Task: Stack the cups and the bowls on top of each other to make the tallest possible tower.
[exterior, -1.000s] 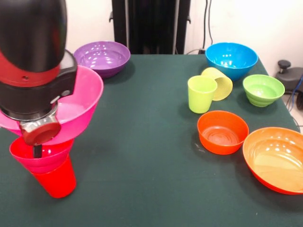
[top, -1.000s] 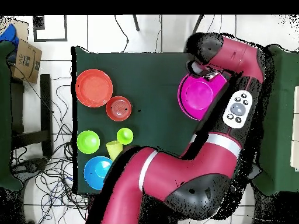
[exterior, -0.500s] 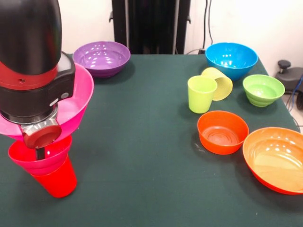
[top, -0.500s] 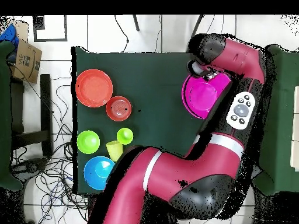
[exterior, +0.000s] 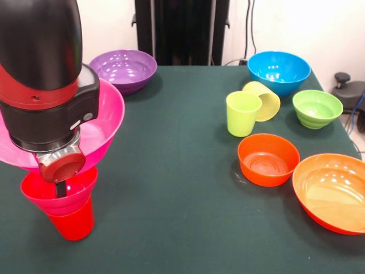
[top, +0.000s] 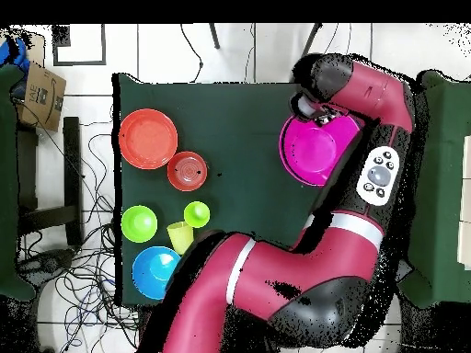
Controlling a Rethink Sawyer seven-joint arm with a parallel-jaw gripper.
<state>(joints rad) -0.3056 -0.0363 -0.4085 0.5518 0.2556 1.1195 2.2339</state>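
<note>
My gripper [exterior: 60, 185] is at the table's front left, shut on the rim of the large pink bowl [exterior: 105, 123], which hangs tilted just above the tower. The tower is the small magenta bowl [exterior: 80, 191] sitting in the red cup [exterior: 71, 225]. One dark finger reaches down in front of the magenta bowl's hollow. In the overhead view the pink bowl [top: 317, 152] sits under the wrist [top: 308, 115], and the arm hides the tower. The lime green cup [exterior: 242, 113] stands upright. The pale yellow cup [exterior: 265, 100] lies on its side against it.
The purple bowl [exterior: 122, 68] is at the back left and the blue bowl [exterior: 279, 71] at the back right. The ribbed green bowl [exterior: 317, 108], small orange bowl [exterior: 268, 160] and large orange bowl [exterior: 333, 191] are on the right. The table edge [exterior: 11, 251] lies close to the tower.
The gripper and pink bowl swung a little left, then back right. The red cup with the magenta bowl has shifted slightly right. The other cups and bowls have not moved.
</note>
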